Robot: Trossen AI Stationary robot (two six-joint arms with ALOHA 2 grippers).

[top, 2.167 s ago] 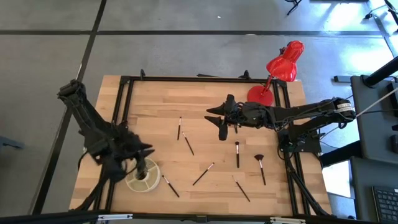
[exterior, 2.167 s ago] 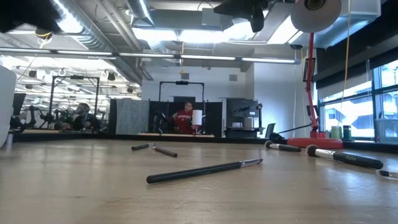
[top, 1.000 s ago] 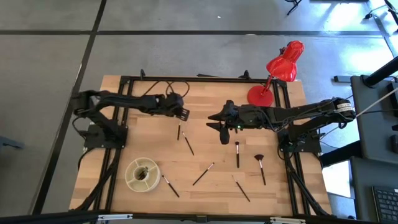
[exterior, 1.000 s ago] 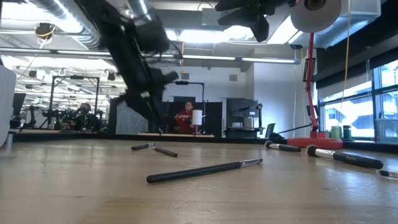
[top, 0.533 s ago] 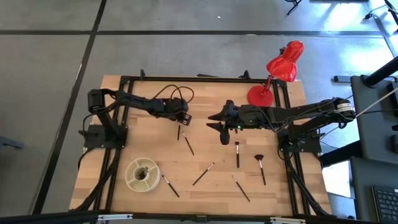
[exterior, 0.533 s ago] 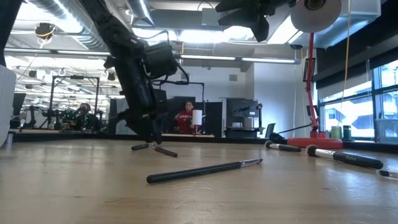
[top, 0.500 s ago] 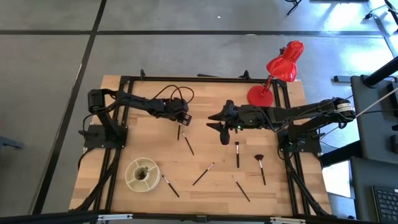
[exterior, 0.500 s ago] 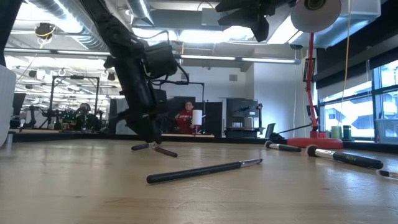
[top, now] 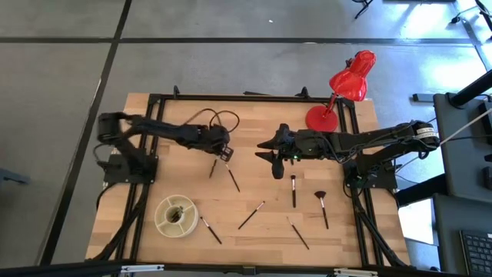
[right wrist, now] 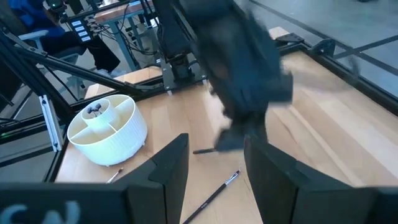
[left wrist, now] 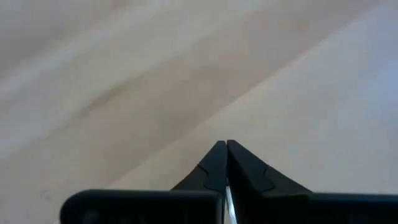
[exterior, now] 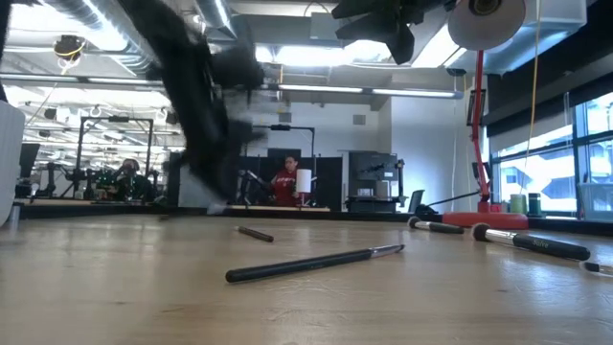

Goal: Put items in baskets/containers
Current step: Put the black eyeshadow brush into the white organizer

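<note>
My left gripper (top: 223,153) is over the middle of the table, shut on a thin dark makeup brush (top: 213,168). In the left wrist view its fingertips (left wrist: 225,149) meet over bare wood. My right gripper (top: 274,160) hangs open, high above the table's centre, and holds nothing. The cream-white round container (top: 176,216) with dividers stands near the front left, with dark brush tips inside it (right wrist: 93,111). Several more brushes lie flat on the wood, among them one next to the held one (top: 233,178) and a fan-tipped one (top: 321,208). My left gripper pinches the brush near its far end (top: 218,160) between its two shut fingers. The fingers slant down from the table's left. The brush sticks out below them (right wrist: 205,150), slanting toward the near edge. Whether its free end is on the wood, I cannot tell.
A red desk lamp (top: 342,88) stands at the far right corner, its base (top: 320,117) on the table. Loose brushes lie at the centre front (top: 251,215), the right (top: 293,190) and beside the container (top: 210,229). Black frame rails run along the table's edges.
My left gripper has come down on the brush at the table's middle and shut on it. It has then drawn a little toward the left and near side. The brush has turned from straight to slanting and has left its place on the wood in the low view.
</note>
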